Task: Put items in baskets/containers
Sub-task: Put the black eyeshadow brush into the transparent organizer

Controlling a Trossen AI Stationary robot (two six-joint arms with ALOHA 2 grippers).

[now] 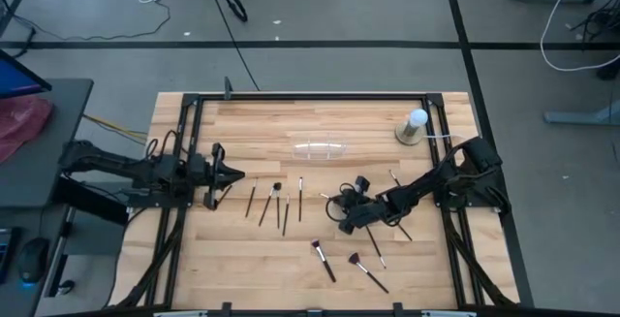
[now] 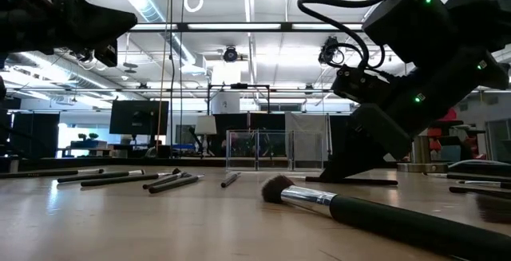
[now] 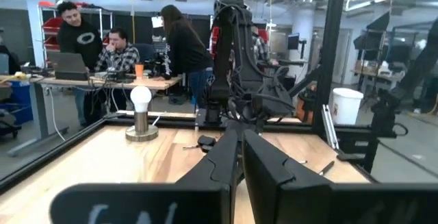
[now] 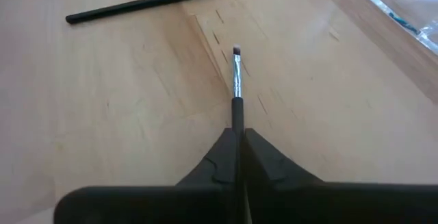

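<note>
My right gripper (image 4: 237, 133) is low over the middle of the table (image 1: 337, 206) and is shut on a thin dark brush with a silver ferrule and a tiny tip (image 4: 236, 51). Several more dark brushes lie flat on the wood: a row (image 1: 276, 204) between the arms, two fluffy-tipped ones (image 1: 323, 261) near the front edge, others (image 1: 376, 244) by the right arm. The clear organiser tray (image 1: 318, 148) stands on the table beyond the right gripper, and its corner shows in the right wrist view (image 4: 410, 5). My left gripper (image 1: 235, 174) is shut and holds nothing, raised at the table's left. My right gripper pinches the thin brush by its dark handle (image 4: 237, 111) between the two fingertips. The brush lies along the fingers and sticks out ahead of them, bristle tip leading toward the table's left. The fingers slant down from the table's right. Whether the tip touches the wood I cannot tell.
A white ball on a tan round base (image 1: 415, 128) stands near the far right corner, right of the tray. A black frame (image 1: 310, 96) runs round the table top. Bare wood lies between the tray and the row of brushes. People sit and stand at desks beyond the table (image 3: 116, 46).
</note>
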